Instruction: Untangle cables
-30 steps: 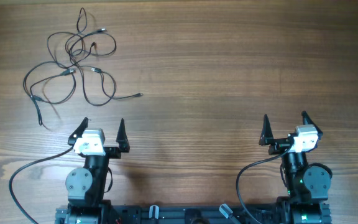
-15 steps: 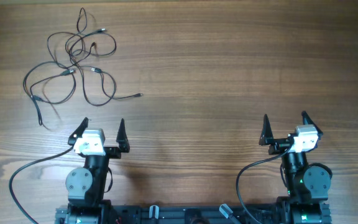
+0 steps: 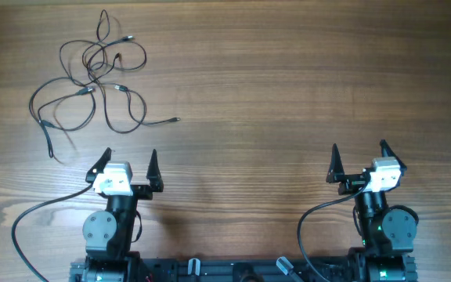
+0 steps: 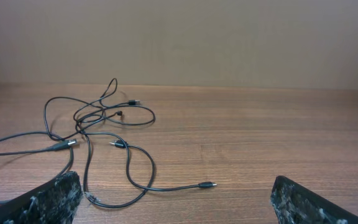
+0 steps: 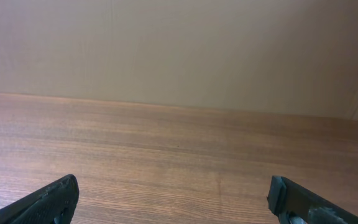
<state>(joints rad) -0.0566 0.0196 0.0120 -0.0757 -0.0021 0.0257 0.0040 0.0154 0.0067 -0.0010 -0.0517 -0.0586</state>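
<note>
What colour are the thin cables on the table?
The cables are black, with small silvery plug tips; the left wrist view shows them best.

Wooden table with brown grain running sideways, plain beige wall behind its far edge

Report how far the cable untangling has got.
Done: nothing visible. The cables lie looped together in one bunch at the far left of the table. In hand: nothing. The left gripper and right gripper are open and empty, apart from the bunch. Left: the whole job, pulling each cable free.
</note>
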